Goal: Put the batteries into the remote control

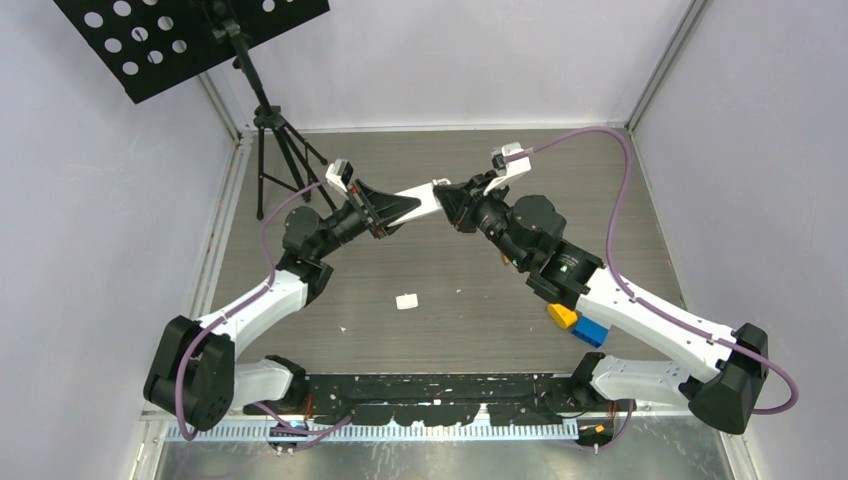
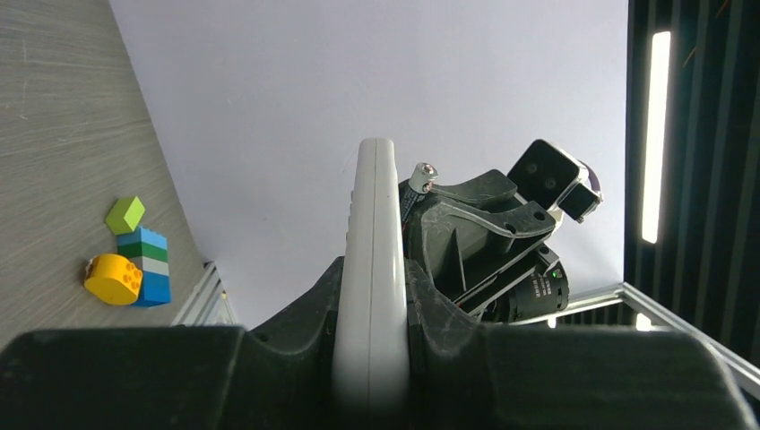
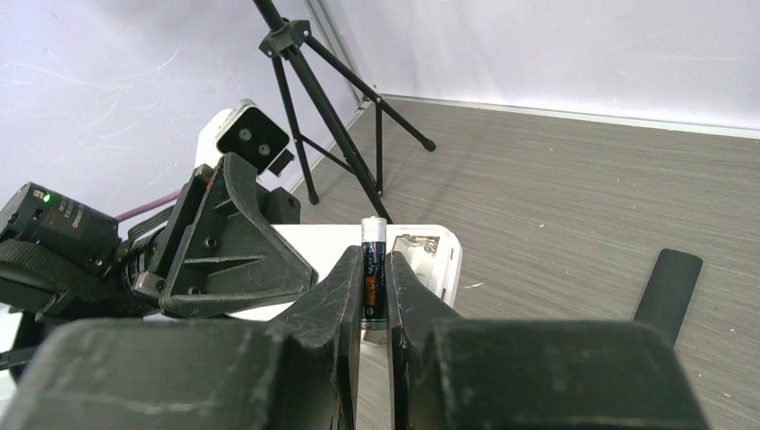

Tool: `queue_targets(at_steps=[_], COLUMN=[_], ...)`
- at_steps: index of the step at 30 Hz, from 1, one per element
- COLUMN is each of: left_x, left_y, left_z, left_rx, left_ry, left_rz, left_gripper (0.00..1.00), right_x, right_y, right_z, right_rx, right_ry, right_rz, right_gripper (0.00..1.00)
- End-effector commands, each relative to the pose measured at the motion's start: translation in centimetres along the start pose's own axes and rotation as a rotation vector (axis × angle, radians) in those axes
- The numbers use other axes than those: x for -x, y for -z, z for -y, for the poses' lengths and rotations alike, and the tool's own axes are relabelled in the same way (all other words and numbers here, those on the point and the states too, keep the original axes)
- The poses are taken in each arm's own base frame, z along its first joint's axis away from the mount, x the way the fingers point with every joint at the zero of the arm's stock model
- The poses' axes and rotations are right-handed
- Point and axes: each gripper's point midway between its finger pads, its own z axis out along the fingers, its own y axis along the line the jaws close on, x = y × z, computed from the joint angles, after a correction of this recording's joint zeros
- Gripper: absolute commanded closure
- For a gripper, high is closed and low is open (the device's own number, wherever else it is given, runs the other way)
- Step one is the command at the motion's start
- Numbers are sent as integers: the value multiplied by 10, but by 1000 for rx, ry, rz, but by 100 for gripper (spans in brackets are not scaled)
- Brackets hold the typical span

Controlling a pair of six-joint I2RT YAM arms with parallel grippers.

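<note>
One black-and-gold battery (image 3: 374,269) stands upright, pinched in my right tool (image 3: 374,257), at the open end of the remote control (image 3: 428,260), probably its compartment. My left tool (image 2: 372,273) clamps that remote edge-on, above the desk (image 1: 500,300), far middle.

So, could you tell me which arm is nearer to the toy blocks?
Right. The toy blocks lie beside the forearm of the right arm; the left arm is far off on the opposite side.
</note>
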Motion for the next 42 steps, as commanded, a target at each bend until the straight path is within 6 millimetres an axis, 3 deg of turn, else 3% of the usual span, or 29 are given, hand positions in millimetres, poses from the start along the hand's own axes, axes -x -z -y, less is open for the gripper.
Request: queue_targets(at_steps=[1, 13, 23, 32, 36, 42], left_x=[-3, -1, 1, 1, 0, 0], left_y=[2, 3, 3, 2, 3, 4], left_z=[48, 46, 38, 31, 32, 32], left_rx=[-152, -146, -128, -103, -104, -100], left_ry=[-20, -4, -18, -43, -46, -43], left_rz=[-2, 17, 25, 27, 25, 30], left_gripper=[100, 100, 100, 100, 100, 100], right_x=[-6, -18, -22, -18, -27, -24], right_y=[-10, -16, -15, -9, -8, -8], right_z=[10, 22, 2, -1, 3, 10], right_rx=[-64, -145, -53, -59, -85, -134], right_ry=[43, 104, 76, 51, 53, 38], right_rz=[0, -11, -67, -106, -151, -144], right_gripper=[85, 79, 71, 72, 77, 81])
